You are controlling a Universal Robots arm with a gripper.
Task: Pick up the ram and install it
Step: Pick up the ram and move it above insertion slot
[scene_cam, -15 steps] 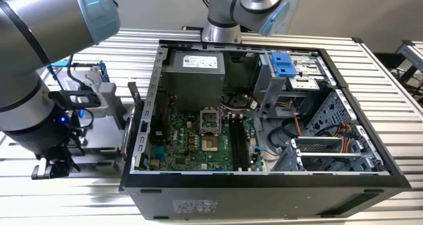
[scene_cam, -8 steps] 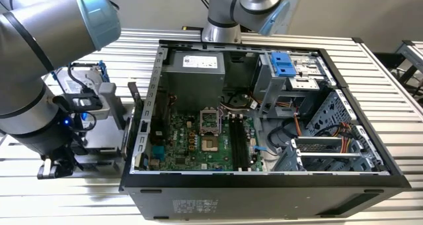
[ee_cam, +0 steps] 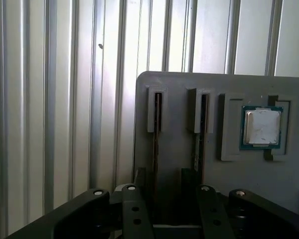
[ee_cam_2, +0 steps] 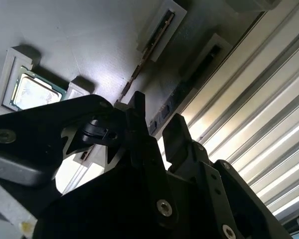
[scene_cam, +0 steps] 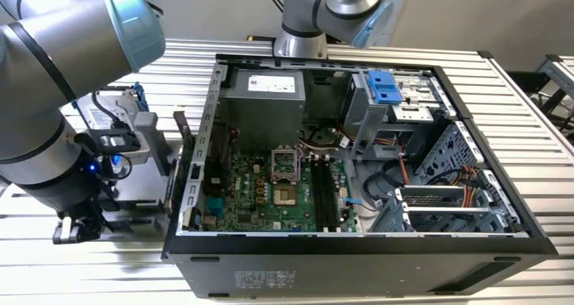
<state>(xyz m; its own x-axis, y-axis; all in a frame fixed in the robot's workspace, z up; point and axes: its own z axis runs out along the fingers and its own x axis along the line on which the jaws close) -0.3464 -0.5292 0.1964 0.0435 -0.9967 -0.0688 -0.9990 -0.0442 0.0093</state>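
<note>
the ram (ee_cam: 156, 129) stands on its thin edge in a slot of a grey tray (ee_cam: 179, 159). it is the stick more far from the square silver chip (ee_cam: 261, 127), close to the tray's edge where the ribbed metal table (ee_cam: 65, 99) begins. in the second wrist view the same ram (ee_cam_2: 192, 82) runs as a dark line toward me. between the ram and the chip there is a second stick (ee_cam: 202, 129) of the same kind, also on edge in its own slot, parallel to the ram and just beside it. my claw (ee_cam: 164, 174) is over the end of the ram nearest to me, with the fingers (ee_cam: 139, 179) apart, one on each side of the stick. i see a free gap on both sides, so i hold nothing. in the second wrist view my claw (ee_cam_2: 157, 112) looks the same: the two black fingertips are separated and the ram goes into the space between them. how low the pads are beside the board, i cannot tell. the chip (ee_cam_2: 35, 92) lies flat in its own holder, well apart from my fingers. in the exterior view my arm (scene_cam: 36, 117) is at the exterior view's left, outside the open computer case (scene_cam: 359, 258). inside the case lies the green motherboard (scene_cam: 260, 197), with its long black slots (scene_cam: 324, 191) on the side toward the exterior view's right.
</note>
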